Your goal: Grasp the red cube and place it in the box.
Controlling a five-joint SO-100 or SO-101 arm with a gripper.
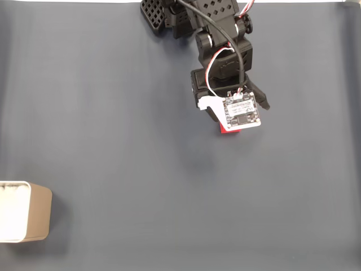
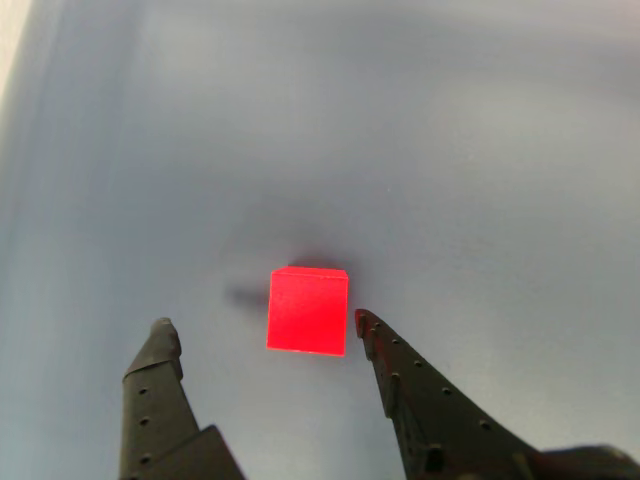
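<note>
A black robot arm [image 1: 217, 34] reaches down from the top edge of the fixed view over a dark grey surface [image 1: 113, 113]. A white circuit board [image 1: 242, 111] sits on its wrist, with red and white wires looping above it. A sliver of the red cube [image 1: 230, 131] peeks out just below the board.

In the other view, the end effector [image 2: 265, 328] is spread wide, holding nothing. Its two black fingers [image 2: 400, 370] rise from the bottom edge, and the cube [image 2: 307, 310] rests on the surface between their tips. The right fingertip is just beside the cube's lower right corner; the left fingertip stands apart from it.

The box [image 1: 25, 212], tan with a white inside, sits at the lower left edge of the fixed view, well apart from the cube.
</note>
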